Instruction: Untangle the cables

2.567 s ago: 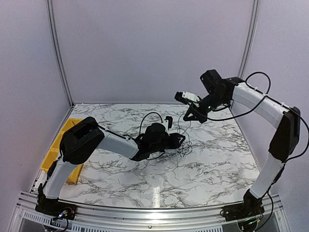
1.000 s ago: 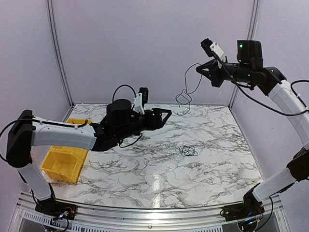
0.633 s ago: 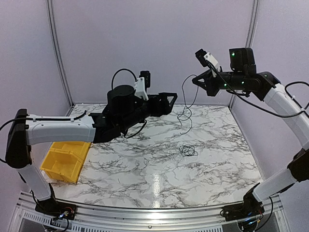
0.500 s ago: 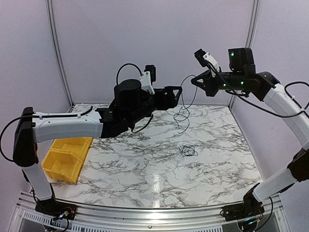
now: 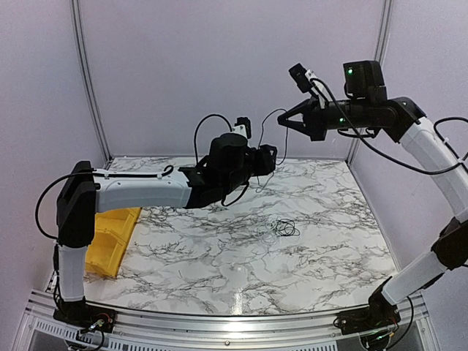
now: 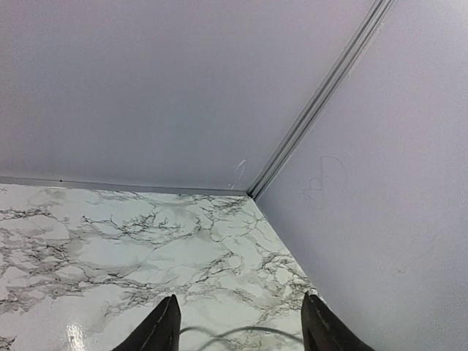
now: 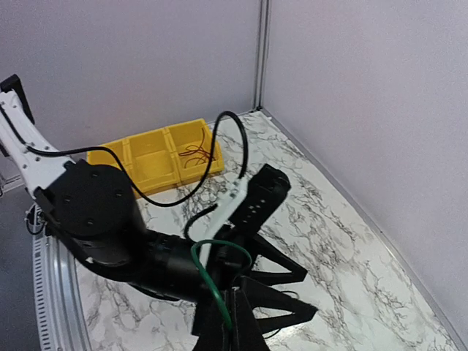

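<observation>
My right gripper (image 5: 282, 122) is raised high over the back of the table. It is shut on a thin green cable (image 7: 210, 269), which loops above the fingers and hangs down as a fine wire (image 5: 272, 111). My left gripper (image 5: 273, 159) reaches up just below the right one. Its jaws are open, and the hanging wire (image 6: 241, 330) crosses between its fingers (image 6: 167, 329). In the right wrist view, the left gripper (image 7: 311, 295) shows spread open under my shut right gripper (image 7: 235, 301). A small dark tangle of cables (image 5: 284, 228) lies on the marble table (image 5: 219, 270).
A yellow divided bin (image 5: 110, 235) sits at the table's left edge. In the right wrist view, the bin (image 7: 150, 157) holds a few reddish wires (image 7: 194, 152). Lilac walls close in the back and both sides. The left arm stretches across the table's middle.
The right gripper lifted a cable up off the table tangle. The left arm rose. Its open jaws now sit at the hanging wire, under the right gripper.
</observation>
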Robot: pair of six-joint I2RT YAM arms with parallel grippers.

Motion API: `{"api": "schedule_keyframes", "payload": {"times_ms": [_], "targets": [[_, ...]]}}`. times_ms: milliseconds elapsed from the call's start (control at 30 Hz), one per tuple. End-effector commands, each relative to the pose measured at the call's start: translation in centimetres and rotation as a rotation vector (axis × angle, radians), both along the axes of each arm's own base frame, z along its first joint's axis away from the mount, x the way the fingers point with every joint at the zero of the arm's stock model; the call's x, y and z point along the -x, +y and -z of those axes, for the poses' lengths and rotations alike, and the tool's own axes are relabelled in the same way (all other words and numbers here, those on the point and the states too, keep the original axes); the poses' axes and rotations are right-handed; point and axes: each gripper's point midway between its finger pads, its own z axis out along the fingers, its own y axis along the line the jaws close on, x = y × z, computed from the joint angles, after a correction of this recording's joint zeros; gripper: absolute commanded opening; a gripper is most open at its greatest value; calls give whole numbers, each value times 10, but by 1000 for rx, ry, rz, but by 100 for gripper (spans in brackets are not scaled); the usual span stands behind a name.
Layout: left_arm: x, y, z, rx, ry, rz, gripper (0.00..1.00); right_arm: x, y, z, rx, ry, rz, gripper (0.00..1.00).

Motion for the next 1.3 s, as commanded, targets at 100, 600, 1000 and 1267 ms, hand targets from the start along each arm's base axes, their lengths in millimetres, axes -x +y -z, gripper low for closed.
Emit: {"api": "schedule_keyframes", "payload": {"times_ms": [100, 600, 1000, 1267], "targets": [[-30, 1, 49, -38, 66, -52, 52, 45, 4, -94, -173, -32, -138, 0], [-4, 33, 119, -179, 172, -7, 45, 24, -3, -125, -180, -160, -37, 0], [85, 97, 64, -251, 16, 160, 70, -26, 1, -32, -1, -98, 80, 0], [107, 110, -21, -137, -100, 221, 80, -24, 5, 2, 50, -42, 54, 0]]}}
